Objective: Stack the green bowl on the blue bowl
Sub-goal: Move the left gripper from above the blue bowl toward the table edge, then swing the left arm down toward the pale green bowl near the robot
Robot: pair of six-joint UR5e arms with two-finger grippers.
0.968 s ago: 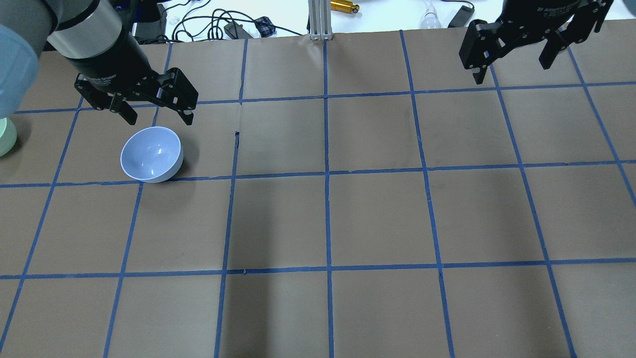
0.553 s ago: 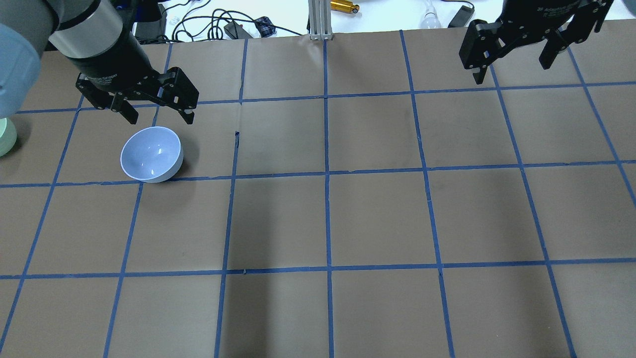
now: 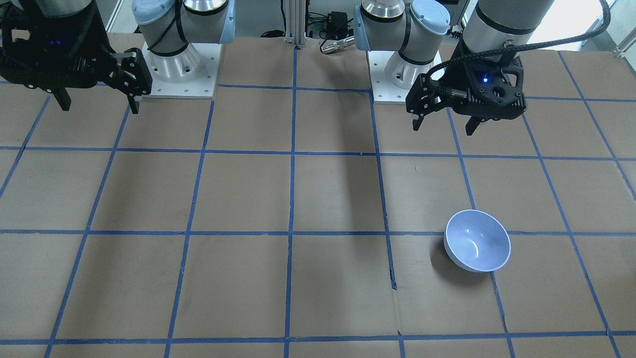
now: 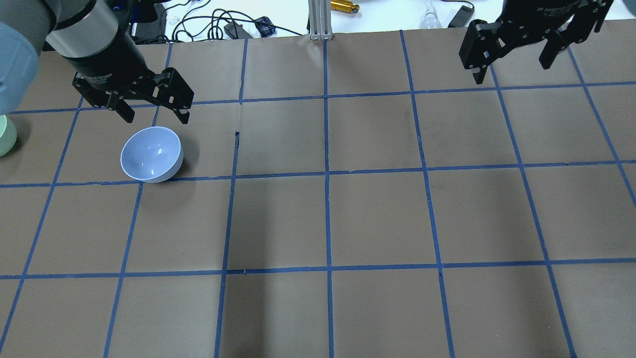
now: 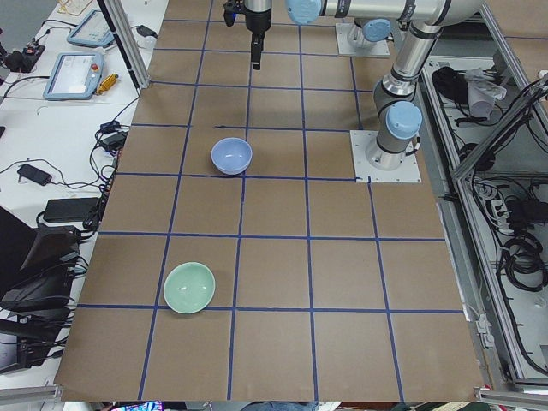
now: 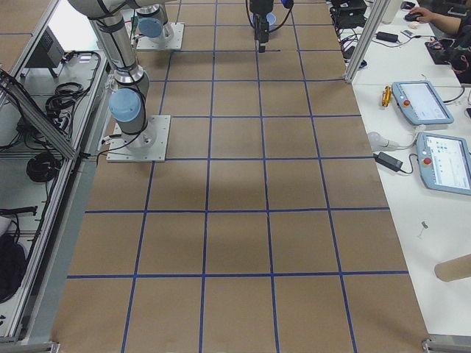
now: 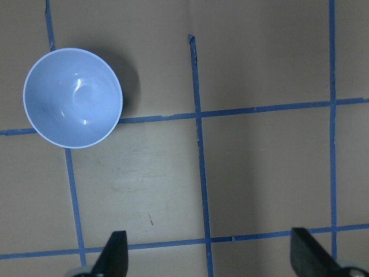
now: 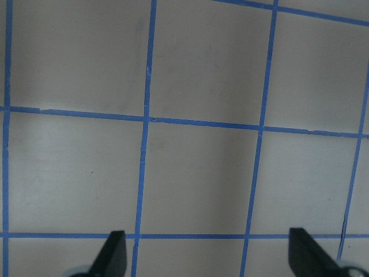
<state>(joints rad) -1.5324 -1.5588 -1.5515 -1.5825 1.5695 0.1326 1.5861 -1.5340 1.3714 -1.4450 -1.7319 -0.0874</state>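
The blue bowl (image 4: 151, 154) sits upright; the left gripper (image 4: 156, 119) hangs just beyond it, jaws spread; the green bowl (image 4: 5, 136) (partly out of frame) lies well left.

White print on left pincer (image 4: 156, 117), right pincer (image 4: 513, 70): too small, unreadable.

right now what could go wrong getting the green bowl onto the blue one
1. The left gripper hangs open near the blue bowl, not the green bowl; a low swing toward the green one might knock the blue.
2. The green bowl sits far off to the robot's left, barely inside the overhead view, so a grasp there may be hard to check.
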